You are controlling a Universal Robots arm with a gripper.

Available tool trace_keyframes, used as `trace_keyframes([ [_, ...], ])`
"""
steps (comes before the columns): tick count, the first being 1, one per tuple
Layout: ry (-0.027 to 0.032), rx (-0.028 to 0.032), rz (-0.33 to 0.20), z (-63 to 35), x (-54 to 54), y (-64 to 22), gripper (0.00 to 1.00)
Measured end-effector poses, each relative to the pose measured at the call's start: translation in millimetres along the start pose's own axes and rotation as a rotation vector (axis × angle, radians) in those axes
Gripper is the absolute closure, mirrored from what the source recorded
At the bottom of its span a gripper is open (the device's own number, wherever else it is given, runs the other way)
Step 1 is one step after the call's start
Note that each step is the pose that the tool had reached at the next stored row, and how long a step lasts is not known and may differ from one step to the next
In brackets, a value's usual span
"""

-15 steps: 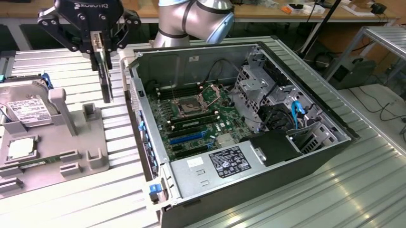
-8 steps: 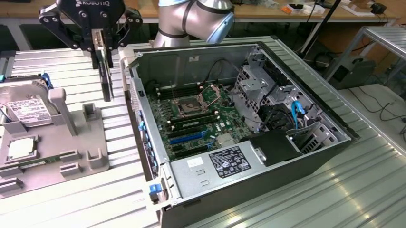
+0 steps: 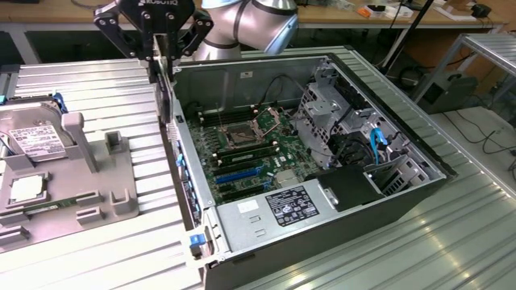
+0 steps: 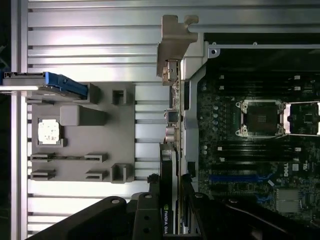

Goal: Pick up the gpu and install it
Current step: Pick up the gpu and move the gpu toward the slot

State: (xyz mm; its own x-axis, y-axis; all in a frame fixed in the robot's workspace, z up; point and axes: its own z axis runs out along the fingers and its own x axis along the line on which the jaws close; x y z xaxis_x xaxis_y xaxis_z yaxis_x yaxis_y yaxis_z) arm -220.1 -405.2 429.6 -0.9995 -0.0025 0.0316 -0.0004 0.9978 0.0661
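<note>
End effector (image 3: 164, 53) clamped on the gpu (image 3: 164, 90).
I see the card held on its edge, by one wall of the open computer case (image 3: 339, 241).

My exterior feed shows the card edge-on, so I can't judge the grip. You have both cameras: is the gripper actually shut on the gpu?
Observer: Yes. In the wrist view the gripper pinches the gpu from both faces, just above its Nvidia lettering.
Operator: Is it over the blue slot?
Observer: No. It lines up beside the case wall, on the side of the fixture. The blue slot lies apart from it on the motherboard.
Operator: And the bracket?
Observer: The silver bracket points away from the gripper, along that wall.
</note>
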Motion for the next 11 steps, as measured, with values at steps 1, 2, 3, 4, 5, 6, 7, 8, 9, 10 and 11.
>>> trace_keyframes([
  [1, 0.0, 0.0, 0.0, -0.2, -6.9, 0.0, 0.73],
  [2, 0.0, -0.0001, 0.0, -0.4, -11.8, 0.0, 0.73],
  [3, 0.0001, 0.0, 0.0, -0.6, -19.1, 0.0, 0.73],
  [4, 0.0001, 0.0001, 0.0, -1.0, -28.5, 0.0, 0.73],
  [5, 0.0, 0.0, 0.0, -1.0, -32.8, 0.0, 0.73],
  [6, 0.0, -0.0001, 0.0, -1.3, -40.1, 0.0, 0.73],
  [7, 0.0, 0.0, 0.0, -1.6, -51.2, 0.0, 0.73],
  [8, 0.0001, 0.0001, 0.0, -1.9, -58.9, 0.0, 0.73],
  [9, 0.0001, 0.0001, 0.0, -2.1, -65.3, 0.0, 0.73],
  [10, 0.0, 0.0, 0.0, -2.2, -70.1, 0.0, 0.73],
  [11, 0.0, 0.0, 0.0, -2.5, -77.6, 0.0, 0.73],
])
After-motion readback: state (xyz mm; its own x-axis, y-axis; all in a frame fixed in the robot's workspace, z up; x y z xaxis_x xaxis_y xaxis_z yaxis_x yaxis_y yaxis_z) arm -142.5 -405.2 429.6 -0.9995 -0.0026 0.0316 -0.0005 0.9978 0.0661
